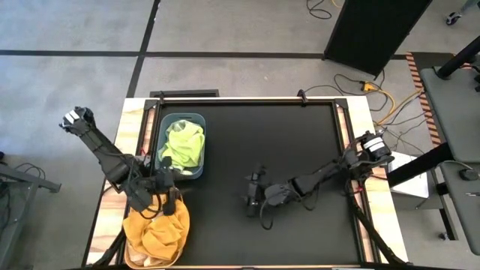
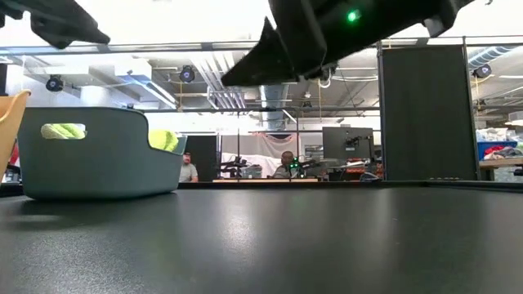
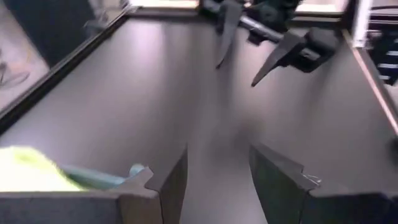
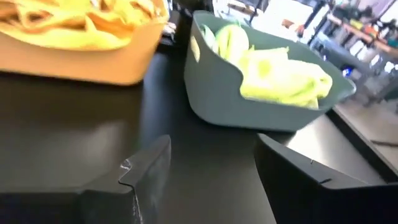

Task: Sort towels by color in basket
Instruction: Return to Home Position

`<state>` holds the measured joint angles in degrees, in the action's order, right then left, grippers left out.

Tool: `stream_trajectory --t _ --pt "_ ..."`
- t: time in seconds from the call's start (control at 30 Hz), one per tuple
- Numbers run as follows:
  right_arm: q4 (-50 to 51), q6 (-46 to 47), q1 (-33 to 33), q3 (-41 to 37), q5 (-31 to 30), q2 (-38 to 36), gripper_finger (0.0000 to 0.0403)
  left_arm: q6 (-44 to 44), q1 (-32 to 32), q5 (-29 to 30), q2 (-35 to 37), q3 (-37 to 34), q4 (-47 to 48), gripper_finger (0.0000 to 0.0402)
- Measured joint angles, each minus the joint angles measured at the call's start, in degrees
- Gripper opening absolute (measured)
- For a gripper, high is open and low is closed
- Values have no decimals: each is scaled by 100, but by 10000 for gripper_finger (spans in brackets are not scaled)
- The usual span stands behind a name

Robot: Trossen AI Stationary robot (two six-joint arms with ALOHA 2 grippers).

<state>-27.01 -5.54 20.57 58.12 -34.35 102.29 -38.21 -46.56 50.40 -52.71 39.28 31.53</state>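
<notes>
Left hand hung wide open, holding nothing, over the gap between the two bins on the left of the black tabletop. Right hand, fingers also spread and empty, hung well above mid-tabletop. Crumpled lime-green microfibre towels lay in the grey-blue plastic bin, far left, bunched along its near-to-far length. Mustard-orange towels were heaped in the orange bin, near left, with no clear axis. Sorting looked finished, and the step in hand seemed to be the return home. That called for lifting clear of the bins.
</notes>
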Motion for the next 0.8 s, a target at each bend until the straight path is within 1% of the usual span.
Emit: stream_trajectory --t 0.07,0.13,0.3,0.4,0.5,0.67,0.8 --pt "-132 -107 4 -88 36 -85 220 591 78 -143 14 -76 -537 155" --pt "-261 -108 3 -203 63 -205 219 1212 163 -456 56 -247 -1345 155" --pt "-651 -110 2 -696 395 -407 218 2826 509 -1771 89 -1047 -3826 155" --pt "-743 -112 46 -1054 542 -678 214 3243 856 -2473 128 -1540 -4882 155" --pt "-736 -105 136 -1512 544 -1176 211 3282 1269 -3008 251 -1886 -5251 155" --pt "-658 -10 314 -2342 544 -2308 205 3188 2025 -3645 547 -2216 -5306 155" --pt "-572 328 310 -3065 651 -3166 206 3302 2594 -4341 898 -2372 -5293 155"
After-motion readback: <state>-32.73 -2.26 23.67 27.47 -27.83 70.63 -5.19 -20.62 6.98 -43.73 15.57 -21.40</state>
